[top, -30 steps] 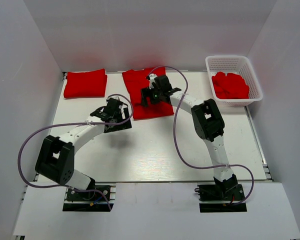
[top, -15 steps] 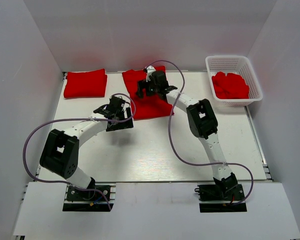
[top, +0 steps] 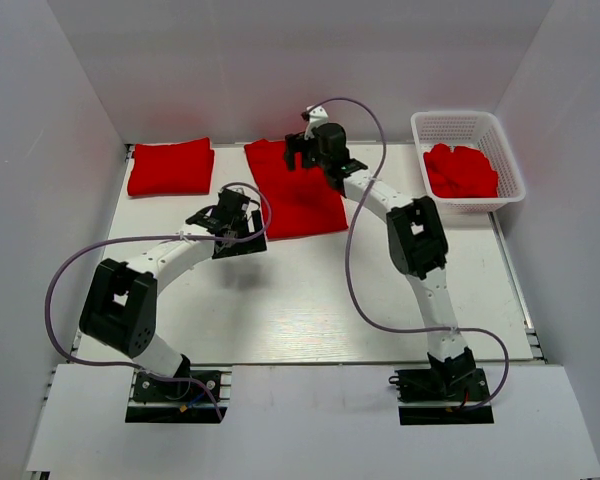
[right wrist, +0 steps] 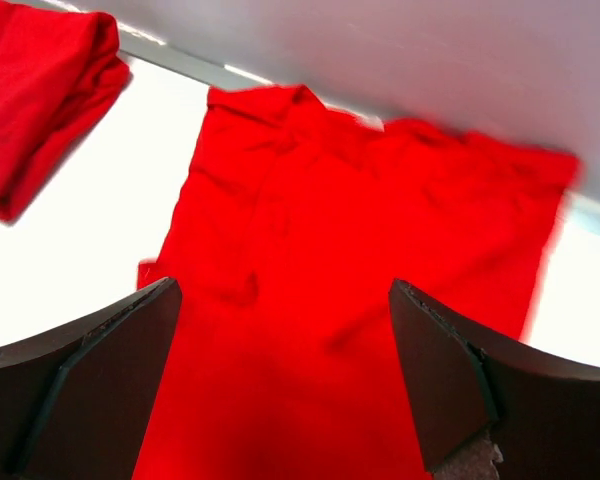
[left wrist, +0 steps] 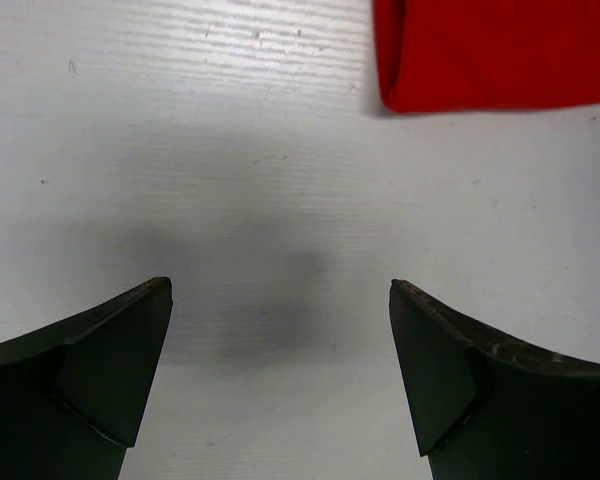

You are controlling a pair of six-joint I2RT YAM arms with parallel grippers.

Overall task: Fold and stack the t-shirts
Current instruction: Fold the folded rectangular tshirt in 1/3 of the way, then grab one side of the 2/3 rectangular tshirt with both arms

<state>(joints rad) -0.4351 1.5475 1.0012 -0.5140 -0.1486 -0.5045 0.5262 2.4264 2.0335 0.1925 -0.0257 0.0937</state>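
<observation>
The white tabletop (top: 310,300) carries a spread t-shirt (top: 295,200) at far centre, a folded t-shirt (top: 170,167) far left, and a basket (top: 468,122) far right holding crumpled t-shirts (top: 460,170). The right end effector (right wrist: 280,290) hangs over the spread t-shirt, wide open, empty. The left end effector (left wrist: 280,290), equally open and empty, hangs over bare tabletop near its corner.

At the far edge of the table (top: 310,300) we see a folded shirt (top: 170,168) on the left, a flat shirt (top: 298,200) in the middle, and a basket (top: 456,114) on the right holding a bunched shirt (top: 461,170). The left claw (top: 228,220) hangs beside the flat shirt's near left corner, and the right claw (top: 298,155) hangs over its far edge.
</observation>
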